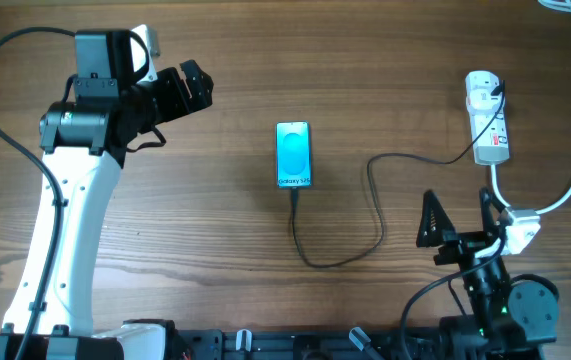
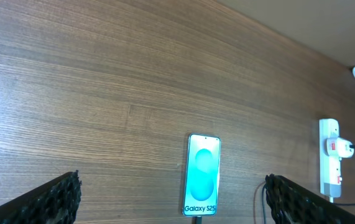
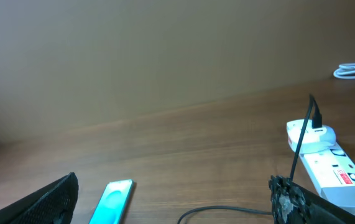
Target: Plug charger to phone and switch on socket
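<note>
The phone (image 1: 293,155) is laid at the table (image 1: 215,250) centre; the charger (image 1: 379,220) seems joined at its 6 o'clock end and is led to the socket (image 1: 488,125) at 2 o'clock. The left pincer (image 1: 203,88) and the right pincer (image 1: 455,197) are held wide open and empty, the right probably kept near for the switch

The table (image 1: 215,300) was brown wood-grain stuff, grain running side to side, with a plain tan wall (image 3: 133,50) behind it.

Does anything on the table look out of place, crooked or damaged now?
Nothing stands out. The phone lies flat and straight, the charger loops loosely from its end to the socket, and the left end effector and right end effector are open, touching nothing.
</note>
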Robot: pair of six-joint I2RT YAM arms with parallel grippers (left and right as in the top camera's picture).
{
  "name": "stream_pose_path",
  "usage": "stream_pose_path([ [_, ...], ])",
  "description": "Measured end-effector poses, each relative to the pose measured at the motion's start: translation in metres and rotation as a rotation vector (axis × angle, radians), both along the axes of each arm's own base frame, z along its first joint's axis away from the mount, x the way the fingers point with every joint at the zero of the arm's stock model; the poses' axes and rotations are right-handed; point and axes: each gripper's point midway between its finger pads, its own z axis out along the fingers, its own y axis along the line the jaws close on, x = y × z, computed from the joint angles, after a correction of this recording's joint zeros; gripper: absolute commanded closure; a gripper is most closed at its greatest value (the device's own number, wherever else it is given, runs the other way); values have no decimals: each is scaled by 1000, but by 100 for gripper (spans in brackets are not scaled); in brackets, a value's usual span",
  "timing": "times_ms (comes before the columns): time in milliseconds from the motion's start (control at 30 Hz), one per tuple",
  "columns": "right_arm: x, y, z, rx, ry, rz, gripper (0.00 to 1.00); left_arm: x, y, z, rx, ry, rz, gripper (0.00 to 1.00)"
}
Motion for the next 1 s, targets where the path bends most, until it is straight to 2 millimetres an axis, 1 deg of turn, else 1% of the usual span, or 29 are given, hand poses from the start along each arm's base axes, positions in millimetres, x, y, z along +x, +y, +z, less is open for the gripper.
stream_pose_path([
  [33,3,0,1,2,-26,0,0,0,0,0,0,0,0,0],
  [200,17,1,-14,7,-89,0,0,0,0,0,0,0,0,0],
  [367,23,2,-25,9,-116,0,0,0,0,0,0,0,0,0],
  [500,26,2,-28,12,-156,0,0,0,0,0,0,0,0,0],
  [567,27,2,-35,11,-142,0,0,0,0,0,0,0,0,0],
  [700,28,2,-42,-10,-124,0,0,0,0,0,0,0,0,0],
  [733,28,2,-45,-13,-110,0,0,0,0,0,0,0,0,0],
  [800,28,2,-59,-20,-55,1,0,0,0,0,0,0,0,0],
  [1000,29,2,-61,-48,-53,1,0,0,0,0,0,0,0,0],
])
